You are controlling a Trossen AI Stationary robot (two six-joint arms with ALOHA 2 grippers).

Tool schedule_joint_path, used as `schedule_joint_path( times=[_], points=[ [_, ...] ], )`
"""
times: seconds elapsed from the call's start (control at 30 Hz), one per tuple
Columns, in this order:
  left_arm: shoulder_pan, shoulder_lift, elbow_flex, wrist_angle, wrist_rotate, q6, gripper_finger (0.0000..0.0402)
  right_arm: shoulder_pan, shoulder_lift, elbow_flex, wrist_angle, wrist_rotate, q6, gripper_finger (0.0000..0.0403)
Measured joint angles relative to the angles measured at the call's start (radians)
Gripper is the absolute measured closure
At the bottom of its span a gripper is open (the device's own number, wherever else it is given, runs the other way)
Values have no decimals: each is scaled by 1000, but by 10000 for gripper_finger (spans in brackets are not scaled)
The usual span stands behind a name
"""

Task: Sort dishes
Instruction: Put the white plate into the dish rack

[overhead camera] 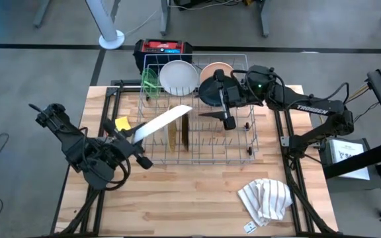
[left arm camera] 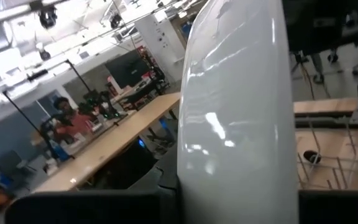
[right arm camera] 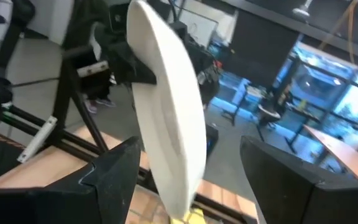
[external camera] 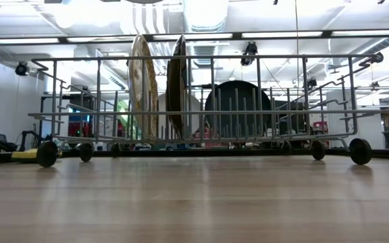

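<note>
Over the rack (overhead camera: 197, 142), left gripper (overhead camera: 126, 137) clamping large white plate (overhead camera: 161, 123), right gripper (overhead camera: 225, 109) wide open, empty, "TROSSEN" on arm (overhead camera: 309, 109).

Robotics lab: concrete floor (overhead camera: 32, 73), ceiling strip lights (external camera: 282, 34), long workbenches (left arm camera: 117, 146), equipment stands behind wooden table (overhead camera: 190, 198)

- A large white plate (right arm camera: 166, 134) stands on edge and tilted, seen nearly edge-on.
- The right gripper (right arm camera: 191, 177) has its two dark fingers (right arm camera: 114, 171) spread wide, one on each side of the plate's lower part.
- A dark arm (right arm camera: 126, 59) grips the plate's far rim.
- A wooden table (right arm camera: 27, 165) lies below.
- Something yellow (right arm camera: 194, 216) shows just under the plate.
</note>
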Motion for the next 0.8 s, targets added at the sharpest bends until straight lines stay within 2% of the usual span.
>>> schedule_joint_path(
  times=[0.17, 0.27, 0.37, 0.6, 0.7, 0.8],
  points=[
    [0, -63, 0, -234, 0, -289, 353, 0, -16, 0, -97, 67, -9, 136],
    [3, -101, 0, -402, -1, -505, 353, 0, -22, 0, -159, 70, -8, 140],
    [-7, -121, -6, -519, -8, -655, 353, 0, -30, 0, -210, 81, -8, 141],
    [6, -158, -13, -612, 5, -770, 353, -14, -31, -1, -302, 177, -10, 131],
    [38, -173, -27, -617, -22, -787, 353, -17, -30, -1, -343, 183, -5, 129],
    [60, -196, -59, -631, 12, -794, 353, -18, -29, -1, -387, 183, 1, 130]
  ],
)
